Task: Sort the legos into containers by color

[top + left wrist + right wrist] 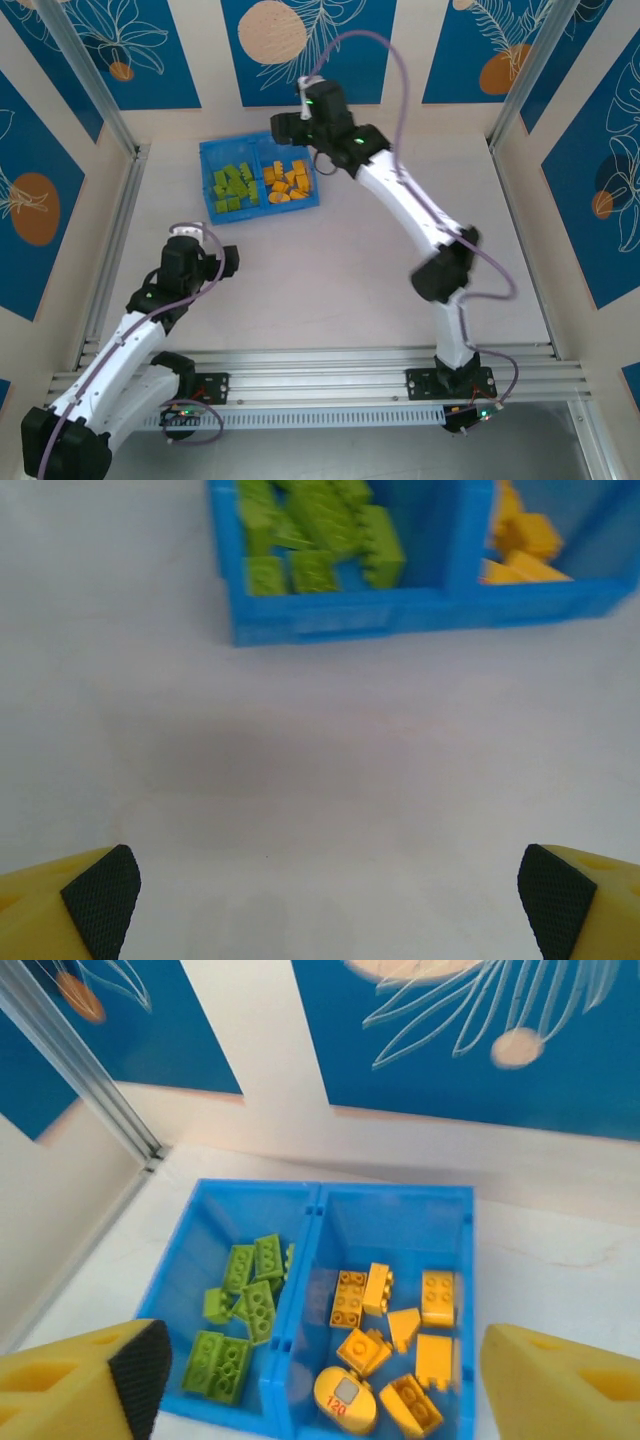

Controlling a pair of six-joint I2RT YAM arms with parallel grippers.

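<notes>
Green legos (pixel 258 1305) in left compartment (pixel 220 1240) of tray (pixel 395 1192), orange legos (pixel 350 1300) in right; none loose on counter (pixel 300 780), sorting looks done. Left gripper (pixel 327 900), right gripper (pixel 320 1370) open, empty.

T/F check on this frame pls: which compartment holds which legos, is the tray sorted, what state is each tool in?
1. The green legos lie in the left compartment of the tray, as the top view shows it. True.
2. Some orange-yellow legos are mixed in among the green ones. False: they all lie in the right compartment, across the divider.
3. The left tool is shut on a lego. False: it is open and empty, over bare table short of the tray.
4. The right tool is open above the tray. True.
</notes>
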